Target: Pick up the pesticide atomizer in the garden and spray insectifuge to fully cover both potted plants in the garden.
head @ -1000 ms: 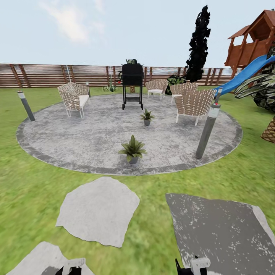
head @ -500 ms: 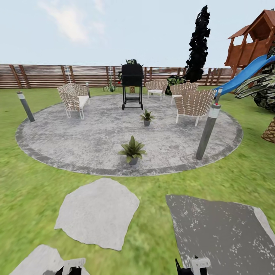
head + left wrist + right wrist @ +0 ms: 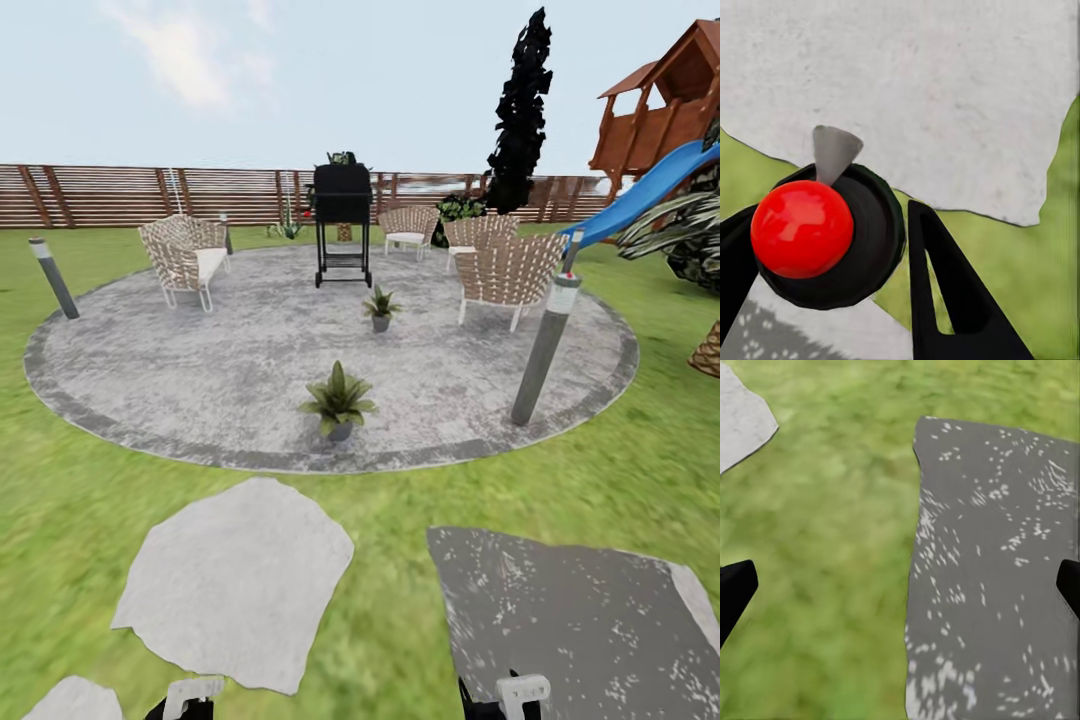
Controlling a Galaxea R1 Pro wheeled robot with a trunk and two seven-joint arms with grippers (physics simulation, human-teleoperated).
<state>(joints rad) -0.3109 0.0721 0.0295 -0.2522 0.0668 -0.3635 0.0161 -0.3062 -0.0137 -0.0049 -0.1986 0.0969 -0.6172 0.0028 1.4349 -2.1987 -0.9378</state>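
Observation:
In the left wrist view my left gripper [image 3: 825, 225] is shut on the pesticide atomizer [image 3: 874, 232], seen end-on as a dark round body with a red ball and a grey cone-shaped nozzle [image 3: 832, 150]. One black finger [image 3: 945, 292] presses its side. My right gripper [image 3: 904, 581] is open and holds nothing, hanging over grass and a dark stepping stone [image 3: 997, 570]. In the head view two potted plants stand on the round paved patio [image 3: 200, 370]: the nearer plant [image 3: 338, 400] by the front rim, the farther plant [image 3: 380, 305] towards the middle.
A pale stepping stone [image 3: 235, 580] and a dark one [image 3: 570, 610] lie in the lawn before me. Grey lamp posts [image 3: 543, 350] [image 3: 52, 277] flank the patio. Wicker chairs [image 3: 510, 272] [image 3: 180, 258] and a black grill [image 3: 342, 225] stand behind the plants, fence and slide [image 3: 650, 190] beyond.
The head view has moved forward and turned slightly: patio, plants and stepping stones sit lower and further left in the picture. Both arms hold the same pose.

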